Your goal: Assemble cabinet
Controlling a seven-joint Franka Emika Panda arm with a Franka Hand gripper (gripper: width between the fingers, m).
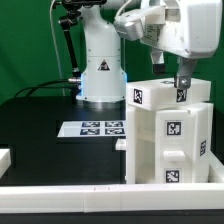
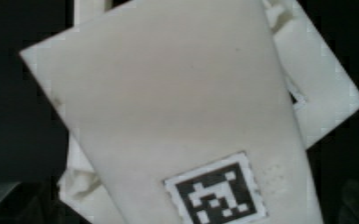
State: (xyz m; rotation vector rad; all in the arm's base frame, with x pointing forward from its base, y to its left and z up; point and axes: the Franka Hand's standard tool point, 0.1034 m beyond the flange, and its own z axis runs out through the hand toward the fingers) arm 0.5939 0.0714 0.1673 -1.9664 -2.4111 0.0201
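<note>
Cabinet and jaws meet at the top of the white body, on the exterior view's right. The gripper hangs from the arm with one dark finger reaching down to the upper edge of the top panel; the jaws are wide open, not pinching that panel. In the wrist view a broad white panel fills most of the picture, tilted, with a square black-and-white tag near one end; the finger tips themselves are not clearly seen there.

Outward from the jaws, the cabinet stands upright on the black counter, its stepped white faces carrying several square tags. Just beside it, toward the exterior view's left, the marker board lies flat on the counter. Behind the board rises the arm's white base. A white rail runs along the counter's near edge.
</note>
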